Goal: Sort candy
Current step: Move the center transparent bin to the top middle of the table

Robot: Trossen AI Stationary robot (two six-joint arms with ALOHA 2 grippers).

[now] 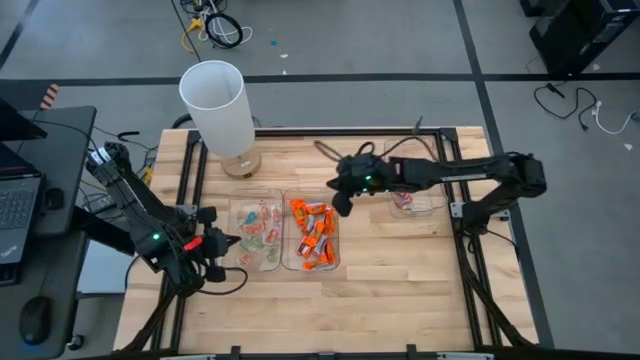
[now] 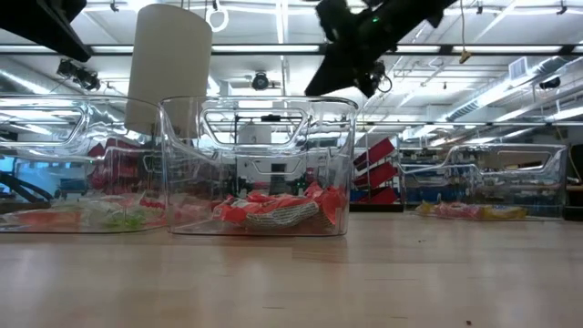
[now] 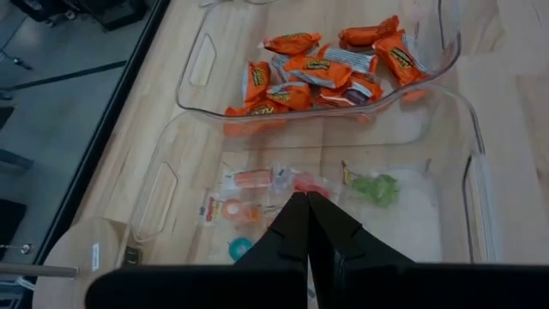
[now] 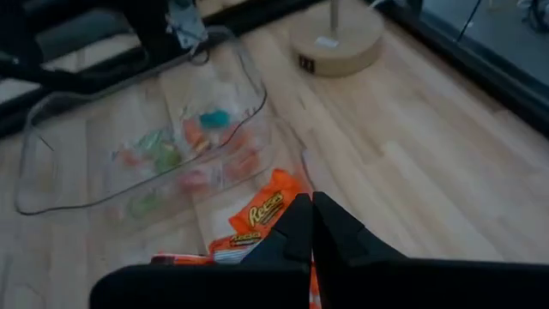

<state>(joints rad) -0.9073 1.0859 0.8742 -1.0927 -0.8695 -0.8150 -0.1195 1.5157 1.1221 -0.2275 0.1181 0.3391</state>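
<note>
Candy (image 1: pixel 312 236) lies sorted in two clear trays (image 1: pixel 284 262) mid-surface; more sits right of them. Right pincer (image 1: pixel 341 205) hovers above the orange tray, fingers together, empty. Left pincer (image 1: pixel 226 243), left of the trays, likewise. Sweets look light, crinkly, slippery; best pinched across the wrapper body.

the left gripper (image 1: pixel 233 243) is up high at the left side of the table, with its two fingers pressed together. the right gripper (image 1: pixel 341 203) hangs up high, arm stretched across, fingers closed too.
</note>
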